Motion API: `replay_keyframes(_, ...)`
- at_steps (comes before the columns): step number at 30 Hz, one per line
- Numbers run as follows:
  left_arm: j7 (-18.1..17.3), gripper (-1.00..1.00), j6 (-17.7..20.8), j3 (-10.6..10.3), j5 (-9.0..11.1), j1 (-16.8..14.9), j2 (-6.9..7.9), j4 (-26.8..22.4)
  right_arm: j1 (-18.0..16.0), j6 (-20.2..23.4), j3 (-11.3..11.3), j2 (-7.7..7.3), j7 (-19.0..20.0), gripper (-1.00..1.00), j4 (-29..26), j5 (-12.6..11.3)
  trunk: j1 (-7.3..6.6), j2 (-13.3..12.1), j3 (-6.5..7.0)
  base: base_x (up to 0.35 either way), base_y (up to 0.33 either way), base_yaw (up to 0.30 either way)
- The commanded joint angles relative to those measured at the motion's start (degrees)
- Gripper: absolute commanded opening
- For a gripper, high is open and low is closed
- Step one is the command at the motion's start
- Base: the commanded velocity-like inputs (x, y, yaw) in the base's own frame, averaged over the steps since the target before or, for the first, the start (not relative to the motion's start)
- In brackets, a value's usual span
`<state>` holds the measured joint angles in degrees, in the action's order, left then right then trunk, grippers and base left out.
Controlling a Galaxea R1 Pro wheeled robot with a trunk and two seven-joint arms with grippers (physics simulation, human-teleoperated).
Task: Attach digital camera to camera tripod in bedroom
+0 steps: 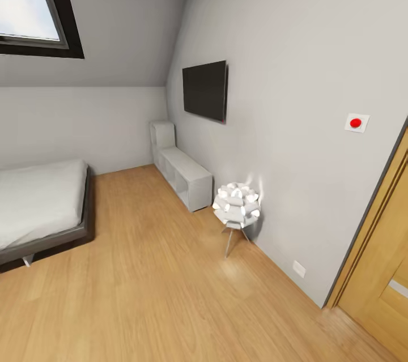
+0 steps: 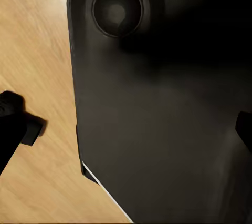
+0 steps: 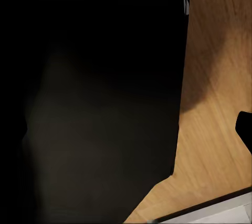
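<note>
— Grippers first: what do you read off each wrist?

— Left fingertip [image 2: 16,124] is a black tip at the frame's edge over light wood floor [image 2: 37,50]; another dark tip sits at the opposite edge, and a large dark robot body panel [image 2: 157,119] with a round recess lies between them. Wide or narrow, I cannot tell. Right wrist: 1 black fingertip [image 3: 244,129] over the same floor, beside a big dark panel [image 3: 94,103]. Cannot tell there either.

— And the bedroom?

— Head camera looks into the bedroom [image 1: 113,118]: grey-framed white bed [image 1: 39,203] at my left, skylight window [image 1: 34,5] in the sloped ceiling, black wall TV [image 1: 205,90], low white shelf unit [image 1: 184,172] beneath it, white petal-ball floor lamp [image 1: 237,206] near the wall, red wall button [image 1: 356,122], wooden door [image 1: 385,260] at my right.
</note>
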<state>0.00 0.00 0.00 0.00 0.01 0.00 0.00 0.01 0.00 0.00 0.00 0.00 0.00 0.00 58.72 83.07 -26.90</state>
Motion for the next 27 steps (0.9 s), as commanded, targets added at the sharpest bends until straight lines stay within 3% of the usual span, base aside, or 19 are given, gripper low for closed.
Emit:
replay_keyframes(1,-0.1,1.0,-0.2,0.2,-0.1,0.2,0.03,-0.3,0.0,-0.3,0.3,-0.01,-0.1,1.0,0.0,0.3,0.0,0.0,-0.03,0.0,0.0,0.0)
replay_keyframes(27,-0.1,1.0,-0.7,0.6,0.0,0.2,0.09,-1.5,-0.1,-1.5,0.2,-0.09,-0.1,1.0,0.0,1.5,0.0,0.0,-0.03,0.0,0.0,0.0)
